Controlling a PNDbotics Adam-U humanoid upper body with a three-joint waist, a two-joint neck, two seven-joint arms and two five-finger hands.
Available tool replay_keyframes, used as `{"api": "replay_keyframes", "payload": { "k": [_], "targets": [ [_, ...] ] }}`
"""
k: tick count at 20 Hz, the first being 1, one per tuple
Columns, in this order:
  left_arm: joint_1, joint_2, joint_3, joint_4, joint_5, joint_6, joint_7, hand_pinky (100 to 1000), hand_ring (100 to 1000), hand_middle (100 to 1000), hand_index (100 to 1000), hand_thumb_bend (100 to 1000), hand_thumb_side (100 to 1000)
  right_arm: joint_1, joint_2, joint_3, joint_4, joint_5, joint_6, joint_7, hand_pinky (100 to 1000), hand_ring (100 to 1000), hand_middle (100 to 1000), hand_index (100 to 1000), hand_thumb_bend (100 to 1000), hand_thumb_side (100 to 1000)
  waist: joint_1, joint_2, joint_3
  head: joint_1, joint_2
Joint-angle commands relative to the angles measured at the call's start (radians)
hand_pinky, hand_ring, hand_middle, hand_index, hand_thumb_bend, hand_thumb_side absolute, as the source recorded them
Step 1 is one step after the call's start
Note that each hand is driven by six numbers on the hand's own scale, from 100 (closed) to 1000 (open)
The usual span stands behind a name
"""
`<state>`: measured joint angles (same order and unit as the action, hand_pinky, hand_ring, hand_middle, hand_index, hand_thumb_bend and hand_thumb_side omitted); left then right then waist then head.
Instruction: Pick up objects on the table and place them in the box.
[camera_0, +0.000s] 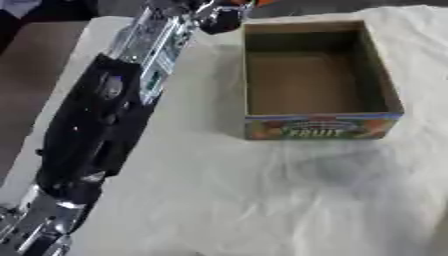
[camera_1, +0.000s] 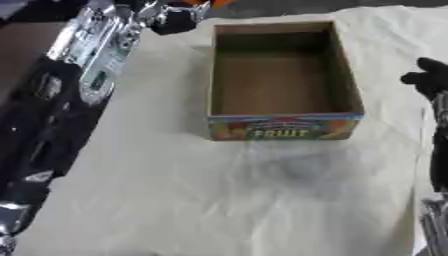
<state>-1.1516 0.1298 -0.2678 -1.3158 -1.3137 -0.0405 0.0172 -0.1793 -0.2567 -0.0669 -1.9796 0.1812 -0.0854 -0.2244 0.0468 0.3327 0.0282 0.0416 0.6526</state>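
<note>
One bench (camera_0: 262, 200) fills most of both views, covered by one pale, wrinkled cloth (camera_1: 219, 200) that runs under everything on it.

One left arm (camera_0: 96, 130), black in its middle part and silver at both ends, crosses the left side from the lower corner up to the top edge. It lies above the cloth's left border.

One cardboard box (camera_0: 317, 127) stands on the cloth, to the right of the left arm and just below and right of the left hand (camera_0: 219, 19). It is open at the top, its brown floor is bare, and its near wall carries a coloured band printed with the word FRUIT. The box sits between the two hands, nearer to the left one.

The left hand shows only in part at the top edge, just beyond the box's far left corner. A small patch of orange (camera_0: 262, 2) shows at the frame edge beside its dark fingers; whether the hand holds it, and how far the fingers are curled, cannot be told.

The right hand (camera_1: 429, 77) shows only in the right eye view, at the right edge, level with the box's right wall and apart from it. Its dark fingers are open, with nothing between them.
</note>
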Motion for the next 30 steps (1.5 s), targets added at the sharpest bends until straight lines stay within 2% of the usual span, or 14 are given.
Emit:
{"api": "replay_keyframes", "payload": {
  "k": [1, 5, 9, 12, 14, 16, 17, 20, 22, 24, 27, 30],
  "targets": [
    [-0.011, -0.022, -0.022, 0.008, -0.025, -0.008, 0.054, 297, 395, 513, 561, 100, 130, -0.012, -0.002, -0.003, -0.020, -0.010, -0.004, -0.002, 890, 809, 633, 823, 100, 966, -0.006, -0.016, -0.001, 0.004, -0.010],
    [-0.009, -0.057, -0.040, 0.086, -0.065, -0.025, 0.090, 302, 408, 514, 565, 100, 120, -0.016, 0.001, 0.002, -0.020, -0.013, -0.005, 0.002, 891, 809, 633, 823, 100, 966, -0.008, -0.012, -0.002, 0.008, -0.007],
    [-0.019, -0.090, -0.033, 0.169, -0.090, -0.039, 0.124, 297, 411, 514, 566, 100, 124, -0.023, 0.007, 0.008, -0.020, -0.017, -0.005, 0.010, 892, 810, 634, 824, 100, 966, -0.010, -0.005, -0.013, 0.012, -0.009],
    [-0.030, -0.103, -0.033, 0.212, -0.110, -0.055, 0.145, 317, 430, 526, 600, 100, 118, -0.024, 0.010, 0.008, -0.020, -0.017, -0.005, 0.012, 893, 810, 634, 824, 100, 966, -0.012, -0.001, -0.022, 0.014, -0.010],
    [-0.034, -0.111, -0.038, 0.237, -0.141, -0.069, 0.144, 365, 466, 567, 657, 100, 100, -0.025, 0.011, 0.009, -0.020, -0.018, -0.005, 0.013, 893, 811, 635, 825, 100, 965, -0.013, 0.001, -0.025, 0.016, -0.009],
    [-0.036, -0.115, -0.046, 0.254, -0.183, -0.087, 0.132, 455, 532, 626, 725, 100, 100, -0.026, 0.013, 0.010, -0.020, -0.019, -0.005, 0.015, 894, 811, 635, 825, 100, 965, -0.013, 0.002, -0.028, 0.017, -0.007],
    [-0.038, -0.115, -0.051, 0.258, -0.209, -0.101, 0.122, 466, 548, 637, 733, 100, 100, -0.027, 0.014, 0.010, -0.020, -0.019, -0.005, 0.015, 894, 811, 635, 825, 100, 964, -0.013, 0.002, -0.029, 0.017, -0.007],
    [-0.040, -0.112, -0.062, 0.252, -0.289, -0.142, 0.107, 539, 639, 693, 781, 200, 100, -0.027, 0.016, 0.010, -0.020, -0.020, -0.003, 0.016, 895, 812, 636, 826, 100, 964, -0.011, 0.001, -0.031, 0.016, -0.009],
    [-0.039, -0.111, -0.068, 0.249, -0.353, -0.175, 0.097, 552, 660, 704, 790, 217, 100, -0.028, 0.018, 0.011, -0.020, -0.023, -0.001, 0.017, 895, 812, 636, 826, 100, 964, -0.010, -0.001, -0.035, 0.015, -0.011],
    [-0.036, -0.113, -0.066, 0.253, -0.406, -0.202, 0.080, 605, 730, 744, 844, 271, 100, -0.027, 0.021, 0.014, -0.020, -0.024, 0.001, 0.020, 896, 812, 636, 826, 100, 962, -0.008, -0.001, -0.039, 0.016, -0.011],
    [-0.035, -0.119, -0.055, 0.265, -0.460, -0.226, 0.037, 629, 752, 760, 872, 350, 100, -0.029, 0.023, 0.017, -0.020, -0.026, 0.003, 0.025, 896, 813, 636, 826, 100, 962, -0.006, -0.002, -0.045, 0.018, -0.011],
    [-0.033, -0.121, -0.049, 0.266, -0.479, -0.234, 0.020, 644, 764, 766, 870, 377, 100, -0.031, 0.024, 0.017, -0.020, -0.028, 0.002, 0.027, 896, 813, 635, 827, 100, 961, -0.005, -0.003, -0.050, 0.018, -0.011]
  ]
}}
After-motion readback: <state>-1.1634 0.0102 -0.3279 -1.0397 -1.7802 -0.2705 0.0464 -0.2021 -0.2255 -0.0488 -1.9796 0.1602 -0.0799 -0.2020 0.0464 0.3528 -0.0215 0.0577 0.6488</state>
